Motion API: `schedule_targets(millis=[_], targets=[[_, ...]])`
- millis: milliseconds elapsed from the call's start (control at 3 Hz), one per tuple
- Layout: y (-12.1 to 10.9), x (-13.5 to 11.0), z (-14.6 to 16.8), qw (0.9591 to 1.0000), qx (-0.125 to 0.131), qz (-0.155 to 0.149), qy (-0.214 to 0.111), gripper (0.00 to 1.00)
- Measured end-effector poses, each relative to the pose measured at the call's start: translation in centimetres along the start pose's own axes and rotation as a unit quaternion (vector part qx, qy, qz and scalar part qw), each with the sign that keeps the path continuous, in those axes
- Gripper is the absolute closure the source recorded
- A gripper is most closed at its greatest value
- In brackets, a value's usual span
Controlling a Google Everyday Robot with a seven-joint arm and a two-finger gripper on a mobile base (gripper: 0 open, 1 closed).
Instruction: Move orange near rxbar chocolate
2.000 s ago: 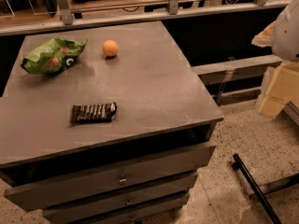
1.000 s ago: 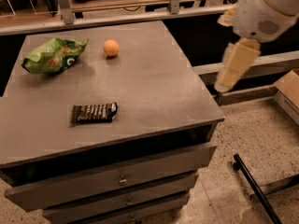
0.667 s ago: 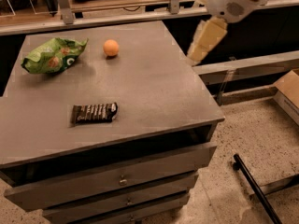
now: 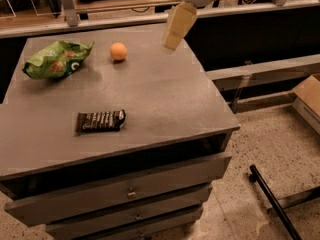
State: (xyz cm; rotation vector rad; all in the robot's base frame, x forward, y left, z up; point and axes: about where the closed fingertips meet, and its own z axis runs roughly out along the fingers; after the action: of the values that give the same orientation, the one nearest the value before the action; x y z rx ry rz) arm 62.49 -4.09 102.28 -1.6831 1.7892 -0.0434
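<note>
The orange (image 4: pixel 118 51) is a small round fruit at the back of the grey cabinet top (image 4: pixel 160 94). The rxbar chocolate (image 4: pixel 100 121) lies flat in its dark wrapper with white lettering near the front left, well apart from the orange. My gripper (image 4: pixel 172 41) hangs from the white arm at the top of the view, above the back right part of the top, to the right of the orange and not touching anything.
A crumpled green snack bag (image 4: pixel 56 60) lies at the back left, left of the orange. The cabinet has drawers (image 4: pixel 130 191) in front. A wooden shelf runs behind. A black bar (image 4: pixel 272 204) lies on the speckled floor at right, and a cardboard box (image 4: pixel 307 101) stands at the far right.
My arm has swung from the far right edge of the view leftward and back, ending over the back right of the cabinet top. The orange, bar and bag have not moved.
</note>
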Motion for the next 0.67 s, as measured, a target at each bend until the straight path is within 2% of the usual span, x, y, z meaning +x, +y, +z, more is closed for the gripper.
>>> schedule_targets(millis=[333, 667], targets=[[-0.2, 0.2, 0.3, 0.9998, 0.001, 0.016, -0.011, 0.0], [0.2, 1.2, 2.8, 0.9968, -0.008, 0.067, -0.043, 0.0]])
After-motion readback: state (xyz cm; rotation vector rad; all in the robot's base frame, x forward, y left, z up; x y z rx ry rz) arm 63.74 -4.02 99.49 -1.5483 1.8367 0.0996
